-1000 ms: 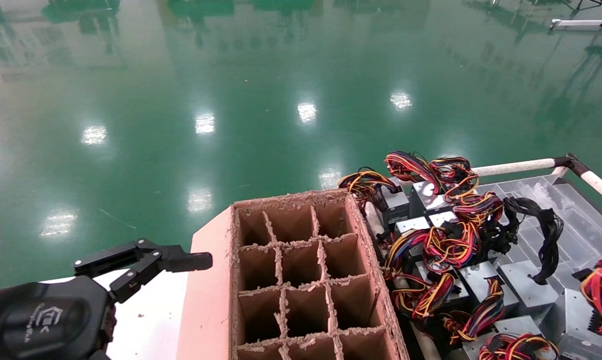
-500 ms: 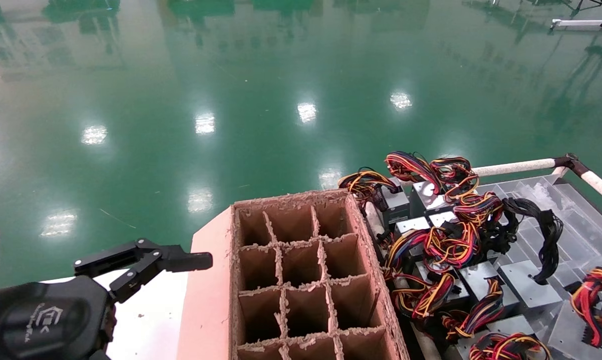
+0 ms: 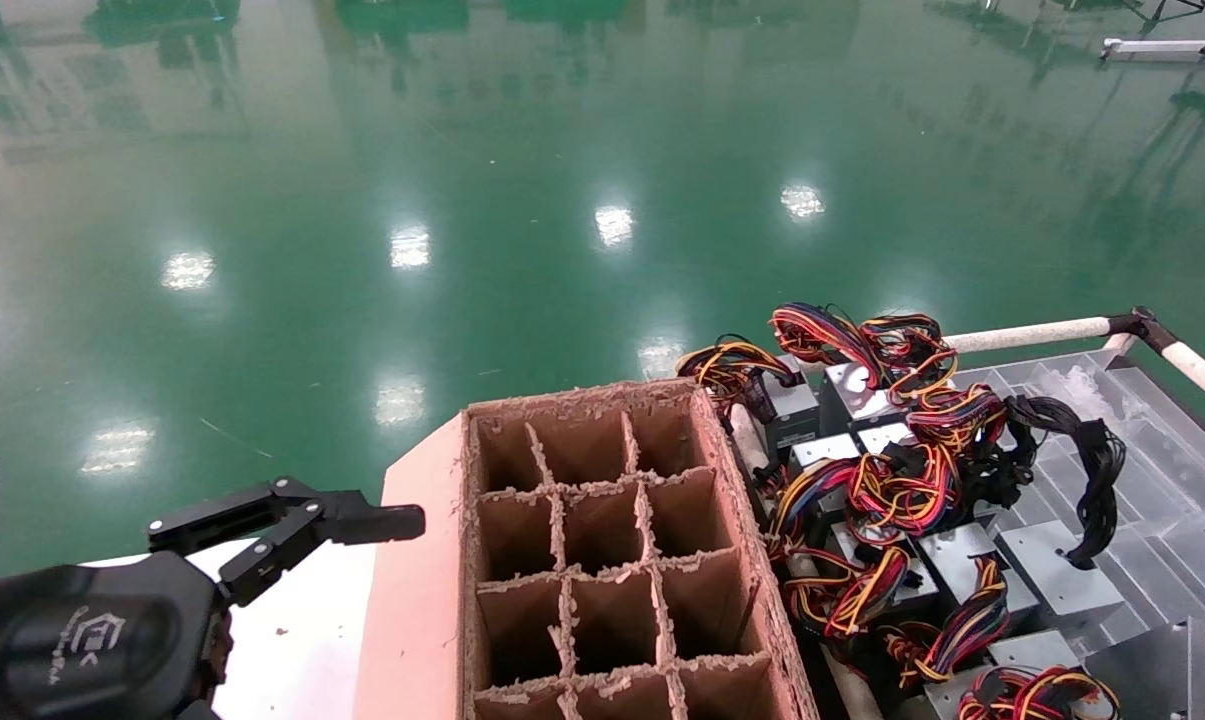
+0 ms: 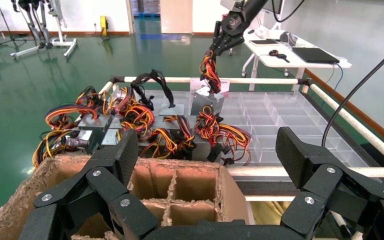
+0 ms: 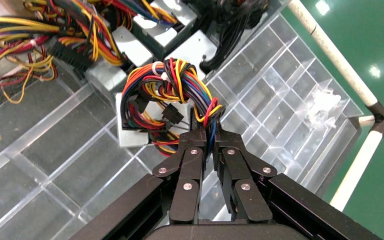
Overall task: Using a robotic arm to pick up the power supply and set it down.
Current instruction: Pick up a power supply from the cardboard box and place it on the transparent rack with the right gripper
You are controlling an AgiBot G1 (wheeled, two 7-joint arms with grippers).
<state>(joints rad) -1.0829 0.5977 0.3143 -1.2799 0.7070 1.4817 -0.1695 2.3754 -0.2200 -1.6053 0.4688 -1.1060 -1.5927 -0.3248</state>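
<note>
Broadly, a glossy green floor [image 3: 562, 200] fills most of the head view, and against it stands a brown cardboard box [image 3: 612, 560] divided into a grid of open cells, its top edges frayed. Just beside the box, on the robot's right, lies a clear plastic compartment tray [image 3: 1142, 470] framed by a white rail [image 3: 1032, 333], and a heap of other silver supply units [image 3: 952, 560] with red, orange, yellow and black wire bundles crowds the part of the tray nearest the box. Next in size, the left hand [image 3: 292, 520] hovers over a white worktop [image 3: 302, 640] just to the left of the box, its fingers spread wide and holding nothing. Out of the head view, the right hand [image 5: 207, 137] shows in its own wrist camera, its two black fingers pinched together on the looped coloured wires of the power supply [image 5: 140, 125]. That small silver-grey box hangs below the fingers by its wires, raised above the clear tray compartments and apart from the heap. From the left wrist view the same robotic arm [image 4: 240, 20] is seen well above the far side of the tray, the unit dangling from it.
</note>
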